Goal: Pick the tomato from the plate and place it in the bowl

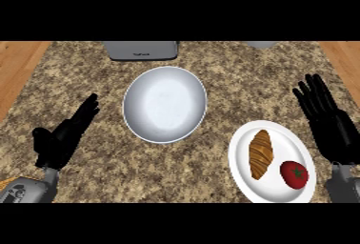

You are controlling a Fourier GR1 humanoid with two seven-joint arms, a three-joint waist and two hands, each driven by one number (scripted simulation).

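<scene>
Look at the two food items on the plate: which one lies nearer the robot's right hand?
The tomato, red and round, lies nearer the right hand; the croissant lies on the plate's left side.

The counter (91,190) is speckled brown granite, flanked by wood-grain strips (17,66). The bowl (165,105) and the plate (243,143) look like smooth white ceramic. The tomato (295,174) is glossy; the croissant (261,153) looks matt and ridged. The grey appliance (141,50) is perhaps brushed metal.

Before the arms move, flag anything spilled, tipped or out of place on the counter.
Nothing stands out. The red tomato and brown croissant lie on the white plate; the white bowl sits upright. Left hand and right hand are open.
</scene>
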